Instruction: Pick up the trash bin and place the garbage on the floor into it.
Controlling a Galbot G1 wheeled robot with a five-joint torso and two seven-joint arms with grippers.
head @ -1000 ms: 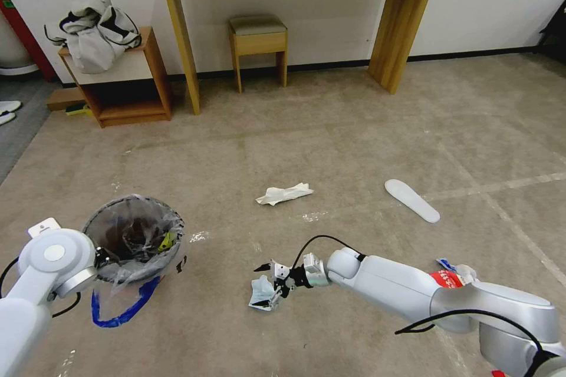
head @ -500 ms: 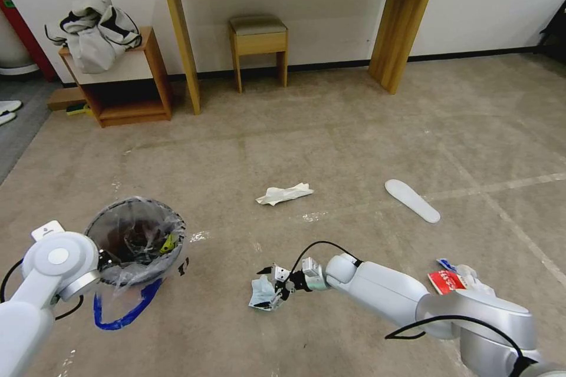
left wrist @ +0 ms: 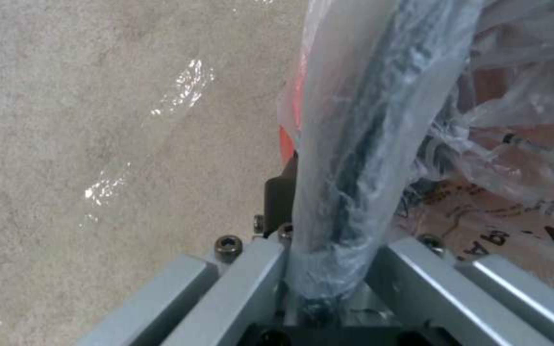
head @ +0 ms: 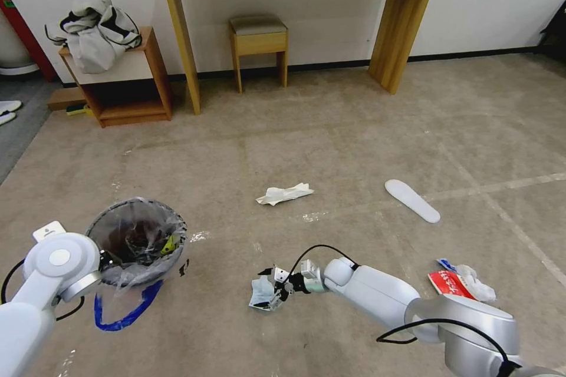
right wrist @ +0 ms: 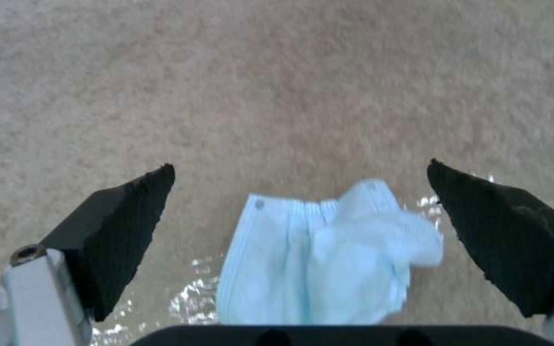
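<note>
Between spread pads of right gripper (right wrist: 303, 230), pale-blue face mask (right wrist: 319, 262) is seen flat on floor (head: 354, 129). Mask judged light, soft, floppy; bunched middle is best pinched. Trash bin (head: 138, 238) rim is clamped by left gripper (left wrist: 328, 269).

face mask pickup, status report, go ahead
Right gripper open, jaws either side of the face mask on the floor. Left gripper shut on the trash bin rim. Nothing in the way.
</note>
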